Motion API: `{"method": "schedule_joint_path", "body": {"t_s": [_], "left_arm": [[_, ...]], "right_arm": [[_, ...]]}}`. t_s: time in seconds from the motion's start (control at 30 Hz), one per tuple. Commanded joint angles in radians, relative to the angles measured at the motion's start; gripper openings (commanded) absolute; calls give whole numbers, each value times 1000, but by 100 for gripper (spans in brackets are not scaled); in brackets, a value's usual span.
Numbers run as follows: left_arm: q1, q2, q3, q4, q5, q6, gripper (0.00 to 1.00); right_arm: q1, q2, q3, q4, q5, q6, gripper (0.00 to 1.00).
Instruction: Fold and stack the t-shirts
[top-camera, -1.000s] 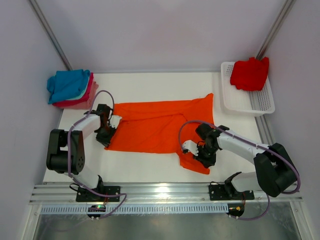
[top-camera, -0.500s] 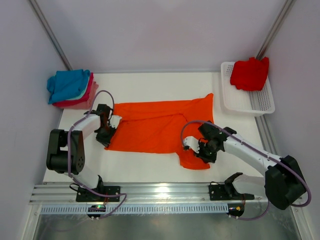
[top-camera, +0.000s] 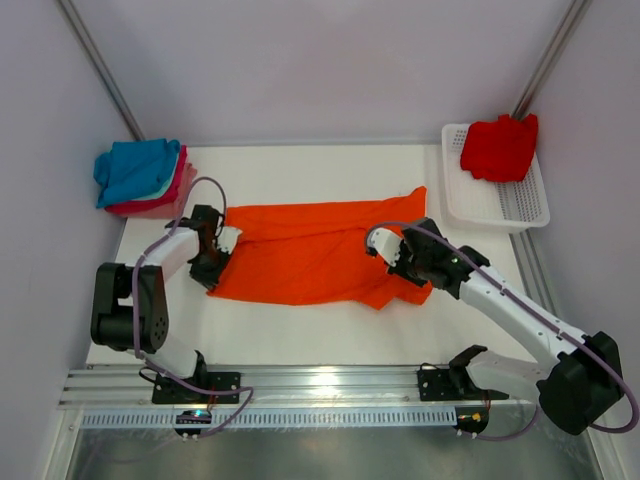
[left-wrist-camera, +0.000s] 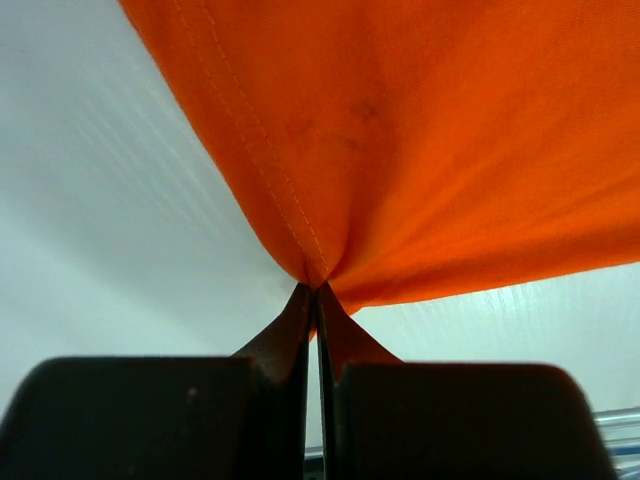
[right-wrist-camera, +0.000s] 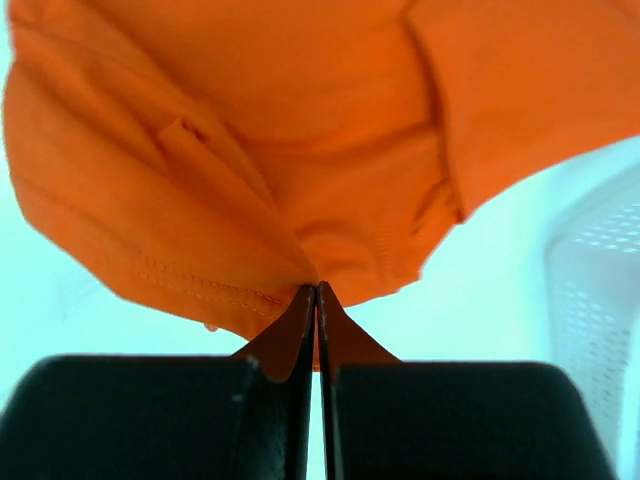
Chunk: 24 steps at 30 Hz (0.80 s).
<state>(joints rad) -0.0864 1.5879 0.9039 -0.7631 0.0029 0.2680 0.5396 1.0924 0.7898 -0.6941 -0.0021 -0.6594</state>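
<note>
At table centre, the orange t-shirt (top-camera: 300, 255) lies spread with its length running from 9 to 3 o'clock, only partly folded. At its 9 o'clock end, the left gripper (top-camera: 213, 268) has its fingers together, clamped on a pinch of the hemmed edge, as my left wrist view confirms. At its 4 o'clock side, the right gripper (top-camera: 402, 265) is likewise pinched on cloth, which hangs bunched from the fingertips, raised off the table (top-camera: 300, 330).

Progress, as I judge it: a folded stack (top-camera: 140, 172) of blue, teal and pink-red shirts sits at the table's 10 o'clock corner, so some are done. The orange one is mid-fold. A red t-shirt (top-camera: 500, 148) lies crumpled in the white basket (top-camera: 495, 208) at 2 o'clock. That leaves me to finish this fold, carry it to the stack, then take the red one.

Edges and room: bare table runs along the 6 o'clock side and toward 12 o'clock, giving me space to swing the raised cloth across. The basket rim stands near the shirt's 2 o'clock corner, and the stack lies near the left arm
</note>
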Motion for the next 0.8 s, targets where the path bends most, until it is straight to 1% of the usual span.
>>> {"method": "schedule_joint_path", "body": {"t_s": [0.0,0.17,0.27,0.3,0.4,0.43,0.53,0.77], "left_arm": [[10,-91,90,-14,-17,-3,0],[22,-82,229,-36,-50,7,0],[27,-37,317,-16,-66,4,0],[27,1,363,-10,-69,0,0],[28,69,438,-8,-73,-6,0],[30,113,487,-13,-73,-9,0],[30,184,562,-18,-61,-27,0],[30,299,691,-36,-64,-29,0]], "right_arm": [[5,37,89,157,163,40,3],[3,109,147,246,264,50,3],[0,135,169,277,315,50,3],[-4,155,187,277,315,49,3],[-13,194,209,314,346,46,3],[-18,208,215,321,367,41,3],[-36,256,245,350,414,30,3],[-112,353,334,367,448,41,3]]}}
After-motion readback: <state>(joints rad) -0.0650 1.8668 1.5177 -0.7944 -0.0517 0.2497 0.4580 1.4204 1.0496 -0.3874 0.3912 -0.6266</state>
